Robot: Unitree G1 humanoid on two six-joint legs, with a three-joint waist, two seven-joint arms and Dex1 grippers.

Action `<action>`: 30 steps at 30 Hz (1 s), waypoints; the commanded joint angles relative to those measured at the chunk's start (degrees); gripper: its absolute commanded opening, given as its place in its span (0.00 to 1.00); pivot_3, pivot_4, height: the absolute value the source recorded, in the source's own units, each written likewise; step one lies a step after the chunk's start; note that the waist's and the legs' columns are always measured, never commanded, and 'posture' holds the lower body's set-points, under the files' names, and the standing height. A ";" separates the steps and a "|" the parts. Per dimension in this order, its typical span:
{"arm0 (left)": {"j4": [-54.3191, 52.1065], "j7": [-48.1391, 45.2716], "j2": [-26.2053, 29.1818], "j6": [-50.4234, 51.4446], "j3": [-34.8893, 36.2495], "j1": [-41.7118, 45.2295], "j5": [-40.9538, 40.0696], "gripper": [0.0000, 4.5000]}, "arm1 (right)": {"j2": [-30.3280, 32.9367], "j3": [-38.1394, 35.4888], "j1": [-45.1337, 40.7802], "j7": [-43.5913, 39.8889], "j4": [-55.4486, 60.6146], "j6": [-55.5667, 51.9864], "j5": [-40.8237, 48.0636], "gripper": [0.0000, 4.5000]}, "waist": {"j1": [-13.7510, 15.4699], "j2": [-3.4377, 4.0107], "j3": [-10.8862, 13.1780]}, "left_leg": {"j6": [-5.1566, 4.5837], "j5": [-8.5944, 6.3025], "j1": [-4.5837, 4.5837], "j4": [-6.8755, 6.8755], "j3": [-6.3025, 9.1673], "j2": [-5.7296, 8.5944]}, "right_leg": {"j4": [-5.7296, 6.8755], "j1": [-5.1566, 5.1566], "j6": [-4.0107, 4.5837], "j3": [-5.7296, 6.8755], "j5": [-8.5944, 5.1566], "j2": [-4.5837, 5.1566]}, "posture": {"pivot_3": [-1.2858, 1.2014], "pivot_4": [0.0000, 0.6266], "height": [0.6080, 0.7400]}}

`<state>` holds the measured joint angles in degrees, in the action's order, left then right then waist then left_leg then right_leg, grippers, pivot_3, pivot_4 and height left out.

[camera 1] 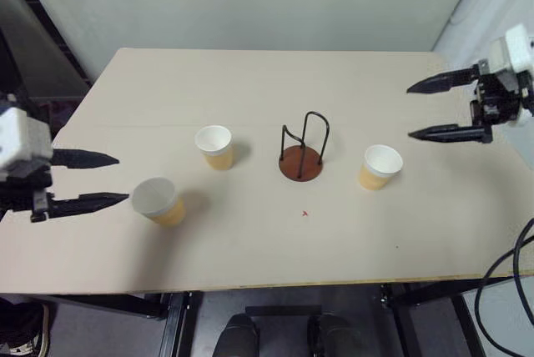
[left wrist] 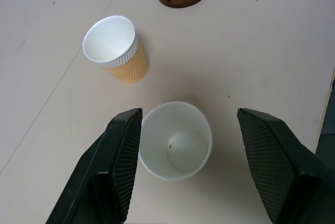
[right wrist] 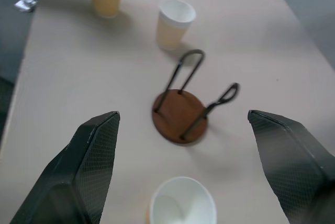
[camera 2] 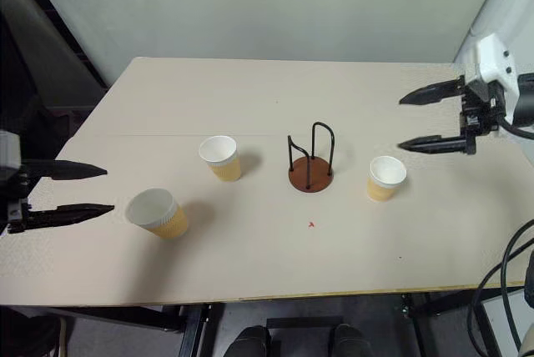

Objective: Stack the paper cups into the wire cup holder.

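Three yellow-orange paper cups stand upright on the table: a left one (camera 1: 158,200), a middle one (camera 1: 215,147) and a right one (camera 1: 380,166). The wire cup holder (camera 1: 302,153), a reddish-brown disc with black wire loops, stands empty between the middle and right cups. My left gripper (camera 1: 121,179) is open at the table's left edge, its tips just short of the left cup (left wrist: 175,141). My right gripper (camera 1: 409,111) hangs open above the table's right side, pointing left, beyond the right cup (right wrist: 182,203). Neither gripper holds anything.
The beige table (camera 1: 275,240) has its front edge near me and a wall behind it. A small red mark (camera 1: 305,213) lies in front of the holder. Black cables (camera 1: 509,274) hang at the right front corner.
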<state>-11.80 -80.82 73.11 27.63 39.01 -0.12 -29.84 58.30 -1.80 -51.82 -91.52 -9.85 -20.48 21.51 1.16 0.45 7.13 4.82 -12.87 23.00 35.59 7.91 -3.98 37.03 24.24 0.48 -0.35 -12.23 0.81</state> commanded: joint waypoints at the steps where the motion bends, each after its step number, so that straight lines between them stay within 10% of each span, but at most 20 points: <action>1: 0.83 0.56 1.06 -0.94 -0.67 2.16 0.08 0.69 | 1.77 -2.57 0.23 1.28 1.86 -0.62 1.22 0.90 | -0.01 0.00 0.00 | 0.00 0.00 0.00 0.01 -0.01 0.00 | -0.01 0.00 0.00 -0.02 0.00 0.00 | 0.52 0.24 1.00; 9: -0.76 6.93 -2.57 -1.10 -8.01 7.94 0.03 0.69 | -5.15 -0.84 -0.13 11.26 5.47 -4.29 1.83 0.90 | -0.28 0.01 -0.03 | -0.07 -0.03 -0.12 0.12 -0.19 -0.04 | 0.02 -0.03 -0.02 -0.22 0.00 -0.03 | 0.52 0.24 1.00; 19: -6.98 32.23 -20.55 5.21 -33.77 24.22 10.87 0.69 | -23.76 9.74 2.72 32.53 12.30 -15.68 -4.36 0.90 | -0.26 0.03 -0.03 | -0.21 -0.03 -0.01 0.38 -0.24 -0.15 | 0.05 0.10 -0.27 -0.26 0.32 0.02 | 0.52 0.24 1.00; 27: -8.87 34.38 -22.71 9.07 -35.91 26.74 11.06 0.69 | -32.63 13.95 0.69 43.18 4.25 -17.20 -11.03 0.90 | -0.66 0.02 -0.03 | -0.19 -0.04 0.04 0.44 -0.31 -0.08 | -0.06 0.26 -0.85 -0.47 0.69 -0.06 | 0.52 0.24 1.00; 30: -9.05 33.59 -21.12 9.36 -34.43 25.98 10.75 0.70 | -34.48 15.15 1.68 44.08 3.57 -17.23 -11.79 0.76 | -0.57 0.03 -0.03 | -0.17 -0.05 0.17 0.41 -0.30 -0.12 | -0.03 0.45 -0.85 -0.49 0.69 -0.15 | 0.52 0.24 1.00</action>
<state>-18.82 -46.80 50.89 36.80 1.86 25.77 -18.59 24.15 13.11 -49.43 -48.42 -7.16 -37.94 10.35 0.58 0.47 7.11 4.66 -12.93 23.21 36.01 7.61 -4.11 37.00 24.73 -0.37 -0.84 -11.54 0.63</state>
